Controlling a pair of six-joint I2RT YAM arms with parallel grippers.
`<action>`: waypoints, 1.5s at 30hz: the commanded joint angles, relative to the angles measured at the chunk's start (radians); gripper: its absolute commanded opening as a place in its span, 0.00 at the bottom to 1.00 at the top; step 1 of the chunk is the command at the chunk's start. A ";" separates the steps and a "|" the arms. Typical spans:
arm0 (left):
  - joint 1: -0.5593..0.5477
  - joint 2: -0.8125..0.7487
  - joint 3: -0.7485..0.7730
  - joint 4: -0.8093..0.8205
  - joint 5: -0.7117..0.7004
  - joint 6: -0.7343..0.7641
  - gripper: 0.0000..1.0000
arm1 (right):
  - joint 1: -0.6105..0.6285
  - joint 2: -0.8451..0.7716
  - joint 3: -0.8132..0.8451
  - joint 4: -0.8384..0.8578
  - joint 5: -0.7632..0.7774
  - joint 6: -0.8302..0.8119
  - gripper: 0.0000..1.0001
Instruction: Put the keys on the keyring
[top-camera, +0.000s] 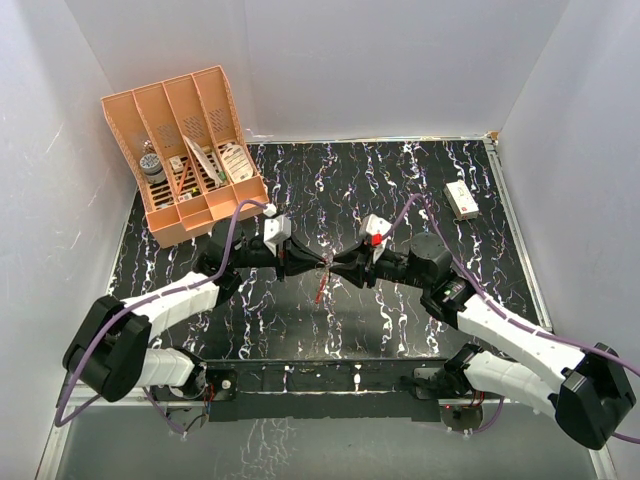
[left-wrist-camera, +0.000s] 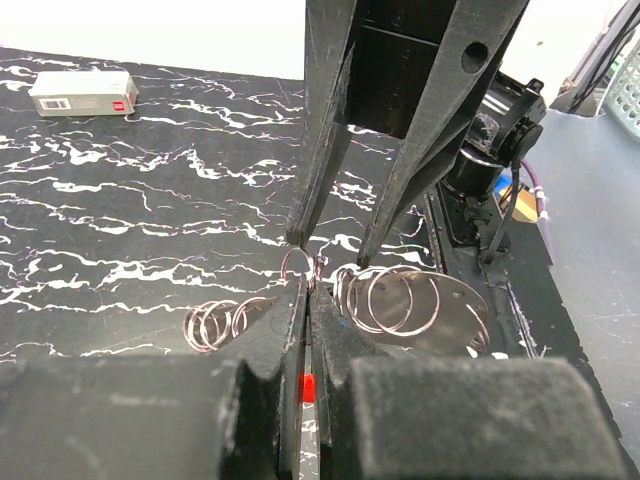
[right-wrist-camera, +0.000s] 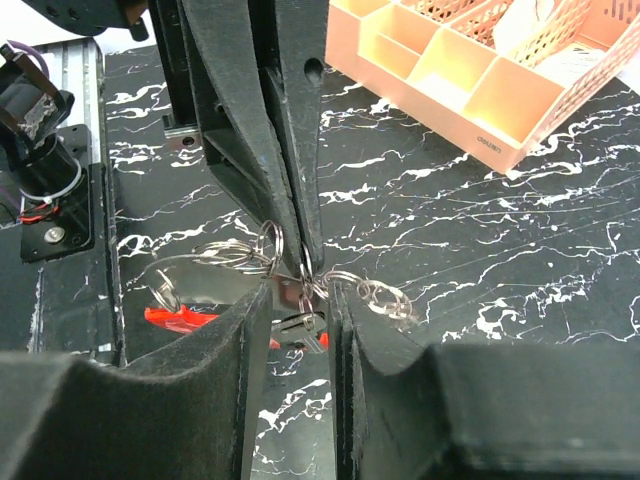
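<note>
At table (top-camera: 400, 190) ctr, L gripper (left-wrist-camera: 305, 292) tight on keyring (left-wrist-camera: 300, 268), R gripper (right-wrist-camera: 300, 292) opposite.

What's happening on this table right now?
Two robot arms meet tip to tip over the middle of the black marbled table. The left gripper is shut, pinching a small metal ring at its tips. The right gripper faces it, fingers apart around the same cluster of rings. The keyring, with its red side, hangs from the tips. Whether any key is threaded on yet cannot be told. A peach organiser and a white box sit apart, untouched.
</note>
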 joint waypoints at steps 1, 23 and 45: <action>0.006 0.011 0.053 0.096 0.071 -0.015 0.00 | -0.005 0.011 0.064 0.050 -0.036 -0.023 0.26; 0.006 0.025 0.055 0.172 0.111 -0.070 0.00 | -0.005 0.071 0.079 0.057 -0.066 -0.017 0.00; -0.005 0.016 0.175 -0.399 -0.034 0.165 0.29 | -0.006 0.199 0.329 -0.344 -0.084 -0.162 0.00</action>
